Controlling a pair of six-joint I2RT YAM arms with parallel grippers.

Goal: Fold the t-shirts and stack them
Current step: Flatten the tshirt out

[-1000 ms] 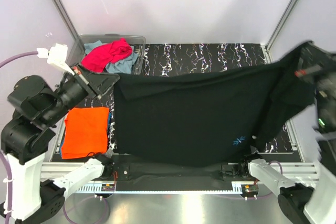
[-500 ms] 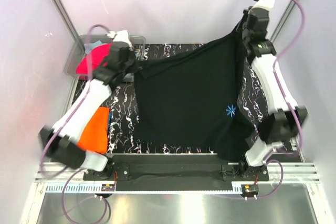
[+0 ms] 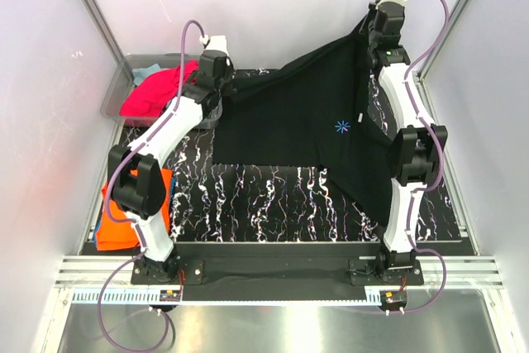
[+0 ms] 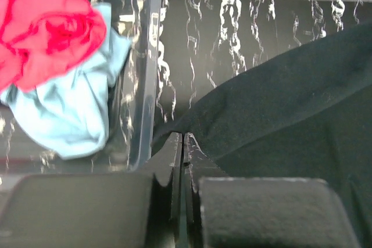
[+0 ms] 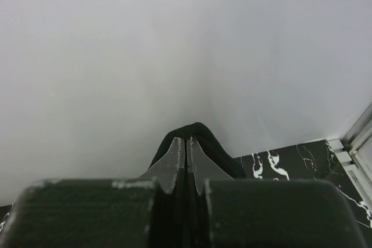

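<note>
Right of bin (image 3: 113, 103), large t-shirt (image 3: 306, 121)

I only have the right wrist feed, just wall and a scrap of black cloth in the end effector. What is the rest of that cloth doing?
Observer: It is a large black t-shirt hanging from the right end effector, held high at the far right.
Operator: Is the left arm on it?
Observer: Yes, the left end effector is shut on another edge, beside the clear bin.
Operator: Any other shirts out?
Observer: An orange t-shirt lies flat at the near left.
</note>
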